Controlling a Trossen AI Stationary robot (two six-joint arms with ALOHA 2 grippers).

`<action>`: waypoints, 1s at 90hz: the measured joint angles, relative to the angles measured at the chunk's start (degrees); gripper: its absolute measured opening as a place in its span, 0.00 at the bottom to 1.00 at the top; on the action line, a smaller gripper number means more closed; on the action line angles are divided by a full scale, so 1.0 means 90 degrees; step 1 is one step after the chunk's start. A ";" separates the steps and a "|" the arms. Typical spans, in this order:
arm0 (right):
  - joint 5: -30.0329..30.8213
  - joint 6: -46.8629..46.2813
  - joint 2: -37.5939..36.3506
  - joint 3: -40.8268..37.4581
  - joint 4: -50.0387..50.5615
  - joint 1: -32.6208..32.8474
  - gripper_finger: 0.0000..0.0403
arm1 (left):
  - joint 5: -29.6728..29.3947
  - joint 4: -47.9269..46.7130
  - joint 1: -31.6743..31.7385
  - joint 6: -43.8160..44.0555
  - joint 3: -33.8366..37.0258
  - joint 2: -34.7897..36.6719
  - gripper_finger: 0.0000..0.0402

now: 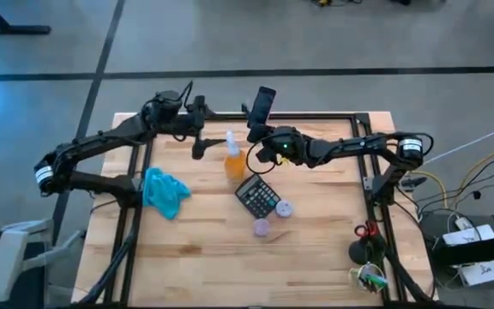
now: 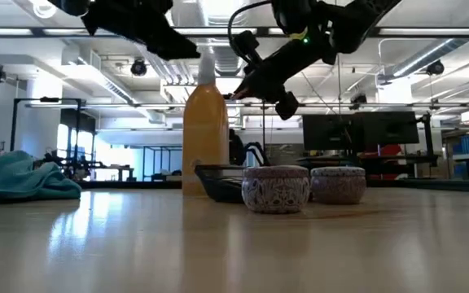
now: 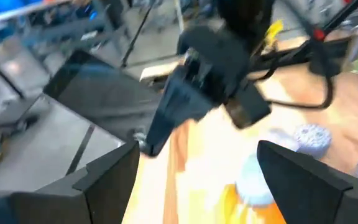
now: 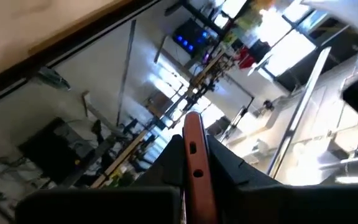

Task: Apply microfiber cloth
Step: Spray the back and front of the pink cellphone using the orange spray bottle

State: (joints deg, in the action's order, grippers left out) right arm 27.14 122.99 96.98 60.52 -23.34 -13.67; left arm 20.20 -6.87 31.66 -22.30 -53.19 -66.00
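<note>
Cloth (image 1: 165,190) lies crumpled, untouched, well left of bottle (image 1: 232,156). Right gripper (image 1: 259,121) just behind bottle, clamped on phone (image 1: 264,104). Left gripper (image 1: 199,142) beside bottle, jaws wide, empty. Wiping seemingly not begun.

left pincer (image 1: 197,142) open, raised at table's far side; right pincer (image 1: 256,129) closed, raised, tilted.

From overhead we look straight down on the whole table (image 1: 204,249). Low down, we look level across its top into the room, facing the spray bottle (image 2: 205,134) that the overhead view also shows. The left wrist camera faces the other arm; the right one seems tilted upward toward the room.
</note>
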 joint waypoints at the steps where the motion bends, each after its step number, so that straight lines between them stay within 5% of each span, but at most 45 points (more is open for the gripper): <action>1: -0.0016 0.0053 0.0010 0.0009 -0.0008 0.0000 0.04 | -0.0067 0.0079 0.0000 0.0012 0.0038 -0.0019 0.78; 36: 0.0356 0.0197 0.0149 0.0222 -0.0005 -0.0017 0.04 | -0.0427 0.3024 0.0012 0.0371 0.0663 -0.1185 0.77; 57: 0.0449 0.0268 0.0142 0.0168 0.0042 -0.0015 0.04 | -0.0384 0.2762 0.0012 0.0174 0.0666 -0.1087 0.77; 73: 0.0496 0.1185 0.0141 -0.0138 0.0107 0.0019 0.04 | 0.0467 0.1846 0.0012 -0.0181 0.0664 -0.0867 0.77; 90: 0.0816 0.0969 0.0132 -0.0273 0.0062 0.0220 0.04 | 0.0917 0.1002 0.0029 -0.0374 0.0730 -0.0485 0.77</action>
State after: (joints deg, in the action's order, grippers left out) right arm 34.48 131.71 98.17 58.06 -22.78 -11.69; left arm 28.45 2.15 31.92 -25.67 -46.62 -70.37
